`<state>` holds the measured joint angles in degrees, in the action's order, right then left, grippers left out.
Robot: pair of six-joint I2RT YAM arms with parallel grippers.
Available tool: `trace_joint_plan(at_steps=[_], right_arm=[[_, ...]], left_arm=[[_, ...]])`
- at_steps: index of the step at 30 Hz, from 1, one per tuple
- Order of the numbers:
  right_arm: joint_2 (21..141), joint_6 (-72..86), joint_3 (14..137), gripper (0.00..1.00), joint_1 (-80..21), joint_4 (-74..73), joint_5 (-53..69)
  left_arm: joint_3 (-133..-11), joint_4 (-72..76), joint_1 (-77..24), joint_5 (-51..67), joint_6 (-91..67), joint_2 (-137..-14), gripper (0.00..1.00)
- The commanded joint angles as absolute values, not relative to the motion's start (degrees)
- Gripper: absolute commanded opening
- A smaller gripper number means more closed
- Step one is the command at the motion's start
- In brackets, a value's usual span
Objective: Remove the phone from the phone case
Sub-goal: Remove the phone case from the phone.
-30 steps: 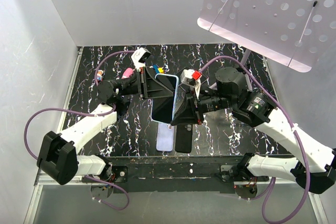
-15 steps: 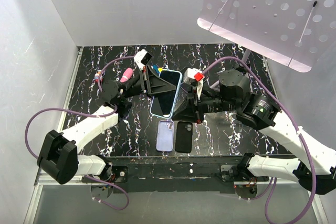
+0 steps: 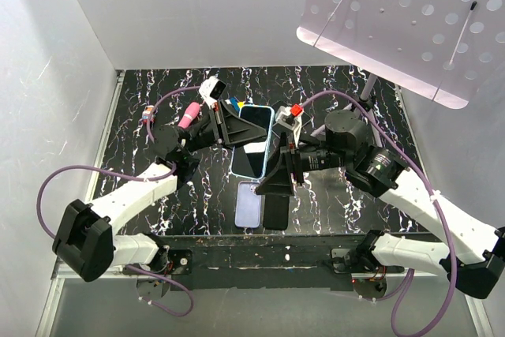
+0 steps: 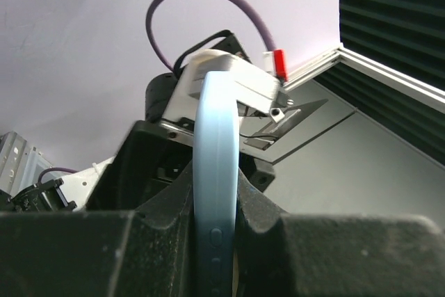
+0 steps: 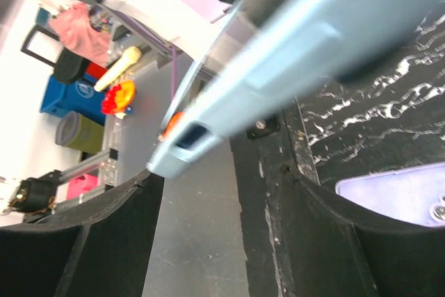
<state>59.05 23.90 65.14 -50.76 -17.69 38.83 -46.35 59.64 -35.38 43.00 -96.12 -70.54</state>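
While left claw [image 4: 215, 196] clamps phone [image 4: 215, 123], right claw [image 5: 208, 241] spread.

No text, label, brand or number can be read in any view.

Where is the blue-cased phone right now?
In the top view the cased phone is held up mid-table in the left jaws, just behind a lilac slab and a black slab lying flat.

One camera looks down from behind my arms onto the black marbled table [image 3: 323, 203]. Both wrist cameras press close, sharing the pale-blue cased phone [image 4: 215, 172].
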Motion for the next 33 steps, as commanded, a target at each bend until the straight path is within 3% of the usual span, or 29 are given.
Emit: trace_joint_plan(at_steps=[1, 6, 12, 20, 33], right_arm=[[60.5, 27.6, 68.6, 0.70, -50.6, -8.8, 43.3], [61.1, 28.7, 67.9, 0.59, -50.6, -6.9, 44.0], [61.5, 29.8, 66.7, 0.33, -50.6, -2.5, 46.9], [62.9, 19.2, 69.5, 0.02, -51.7, -6.3, 50.7], [66.2, 3.2, 80.1, 0.01, -56.2, -15.1, 36.2]], left_arm=[[-47.9, 64.5, -35.5, 40.5, -98.2, -71.0, 0.00], [-48.3, 60.7, -35.5, 41.0, -95.8, -69.1, 0.00], [-48.6, 60.9, -35.5, 42.2, -96.6, -69.0, 0.00], [-49.4, 65.7, -35.5, 46.6, -105.5, -73.2, 0.00], [-48.6, 72.2, -38.1, 45.2, -116.0, -77.6, 0.00]])
